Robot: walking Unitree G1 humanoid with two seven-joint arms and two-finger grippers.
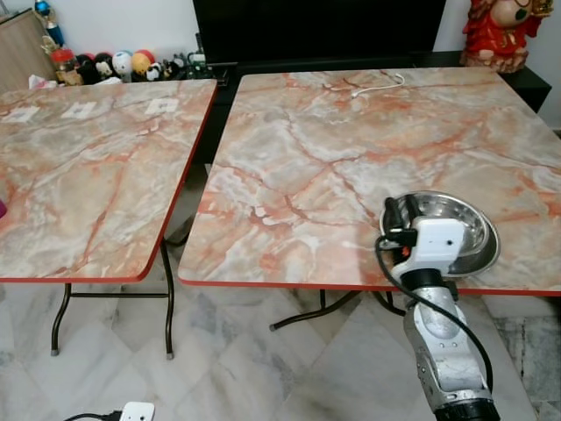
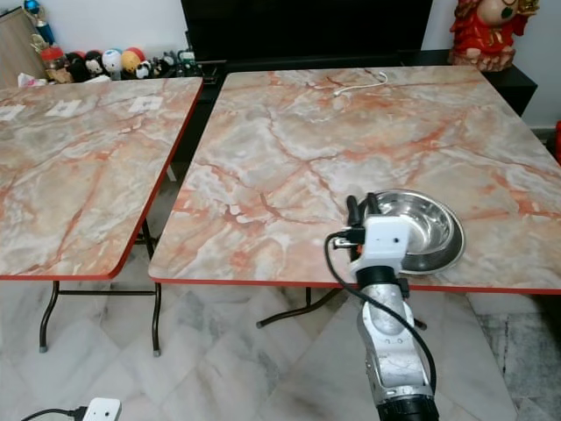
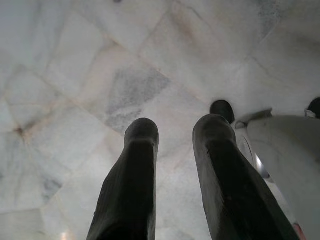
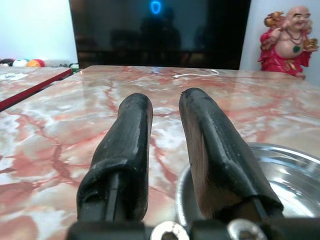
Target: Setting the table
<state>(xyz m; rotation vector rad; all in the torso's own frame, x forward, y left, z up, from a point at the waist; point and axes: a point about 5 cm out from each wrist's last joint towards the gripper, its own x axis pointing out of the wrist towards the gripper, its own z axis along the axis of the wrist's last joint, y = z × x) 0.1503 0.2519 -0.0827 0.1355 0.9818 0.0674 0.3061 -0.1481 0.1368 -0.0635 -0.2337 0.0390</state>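
A shiny steel bowl [image 1: 469, 232] rests upright on the marble-patterned table [image 1: 307, 167], close to its front edge on the right. My right gripper [image 1: 396, 209] hovers low at the bowl's left rim. In the right wrist view its two black fingers [image 4: 132, 130] stand a little apart with nothing between them, and the bowl [image 4: 280, 175] lies just beside and below them. My left gripper [image 3: 175, 130] hangs idle over the pale marble floor, its fingers slightly apart and holding nothing.
A second matching table [image 1: 88, 167] stands to the left across a narrow gap. A white cable [image 1: 377, 85] lies at the far edge of the right table. Behind are a dark TV [image 1: 316, 26], small toys [image 1: 114, 63] and a red statue [image 1: 495, 31]. The white top of my left gripper shows above the floor.
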